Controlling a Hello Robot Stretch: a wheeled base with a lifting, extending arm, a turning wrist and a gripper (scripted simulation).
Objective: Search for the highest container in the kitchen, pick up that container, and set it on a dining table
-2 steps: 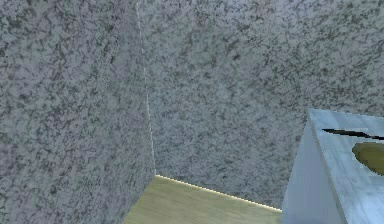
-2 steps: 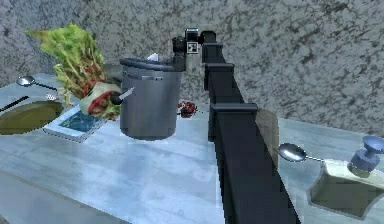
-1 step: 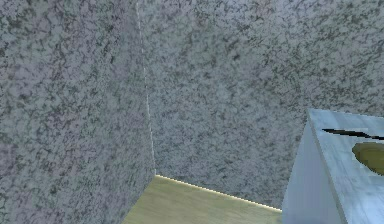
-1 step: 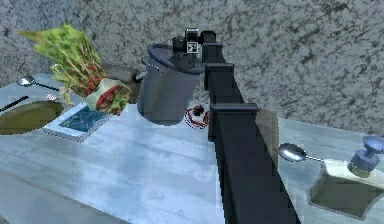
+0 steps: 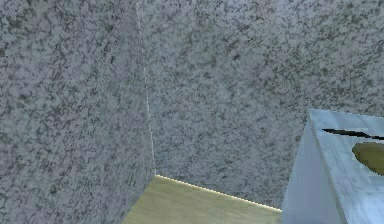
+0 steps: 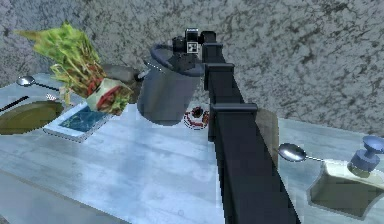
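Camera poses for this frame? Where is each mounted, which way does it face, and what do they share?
Forward view: on the robot, facing ahead and slightly down at a speckled wall corner, a floor strip and a countertop.
Arm side view: on the robot's body, facing out sideways over the countertop; the arm rises from the bottom edge, its gripper by a grey pot.
Shared: the countertop and, probably, its olive dish, at forward's right edge and arm side's left.

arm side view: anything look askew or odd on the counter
The grey pot sits tilted on the counter, next to the gripper. I cannot tell whether it is held. To its left, a leafy bunch also leans at a slant.
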